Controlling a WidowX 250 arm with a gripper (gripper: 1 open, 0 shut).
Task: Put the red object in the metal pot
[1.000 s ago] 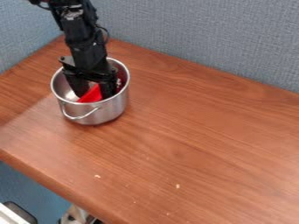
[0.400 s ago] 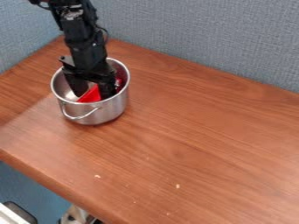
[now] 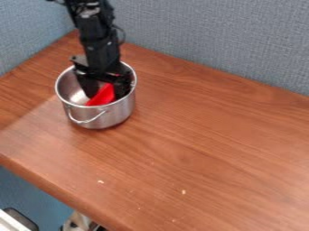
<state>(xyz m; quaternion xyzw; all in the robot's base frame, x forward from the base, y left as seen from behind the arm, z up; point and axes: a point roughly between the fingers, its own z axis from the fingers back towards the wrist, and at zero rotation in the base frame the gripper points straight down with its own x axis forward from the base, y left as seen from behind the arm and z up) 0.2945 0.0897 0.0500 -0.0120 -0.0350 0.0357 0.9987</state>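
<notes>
Red object [image 3: 105, 93] lies inside the metal pot [image 3: 94, 97], just below our gripper [image 3: 103, 86] and leaning toward the pot's right-hand wall as the camera sees it. We see our gripper pointing straight down over the pot's mouth, its dark fingers [image 3: 87, 81] dipping just past the rim, and the jaws stand spread apart with nothing clamped between them. The red object sits loose under them (whether a fingertip brushes it we cannot tell, since the black fingers hide part of it). Beneath the hand, the pot stands upright on the wooden table [image 3: 205, 135], near the table's back left corner, with its thin wire handle [image 3: 79, 112] hanging down the front wall, on the side away from our arm [image 3: 94, 32]. Behind the arm rises a blue-grey wall [image 3: 229, 36], close to the table's far edge.
</notes>
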